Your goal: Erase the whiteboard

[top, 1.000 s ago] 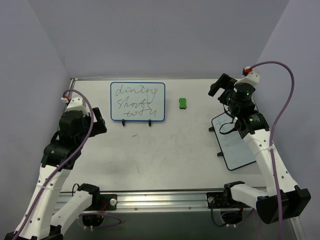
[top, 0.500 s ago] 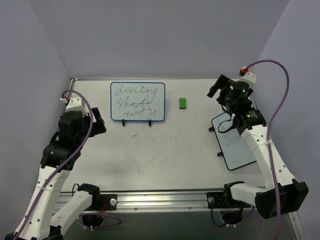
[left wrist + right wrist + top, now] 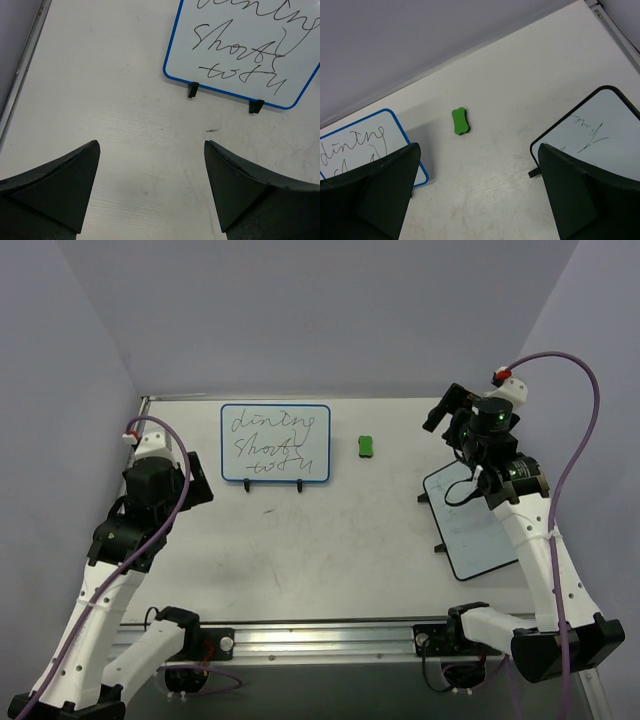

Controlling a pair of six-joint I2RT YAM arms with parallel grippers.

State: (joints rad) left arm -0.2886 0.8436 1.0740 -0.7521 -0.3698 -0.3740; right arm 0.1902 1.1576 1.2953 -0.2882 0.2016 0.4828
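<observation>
White surface (image 3: 330,560) looks same as a second ago, whiteboard (image 3: 275,444) back left still fully scribbled, green eraser (image 3: 367,447) untouched to its right, only the right arm (image 3: 530,530) has shuffled a little, both arms' jaws wide apart and empty, so no erasing yet.

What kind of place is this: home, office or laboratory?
Probably a robot test cell in a laboratory: a white table inside lilac walls, a left arm and right arm mounted on a metal rail, and staged props, the blue-framed whiteboard and a green eraser.
</observation>
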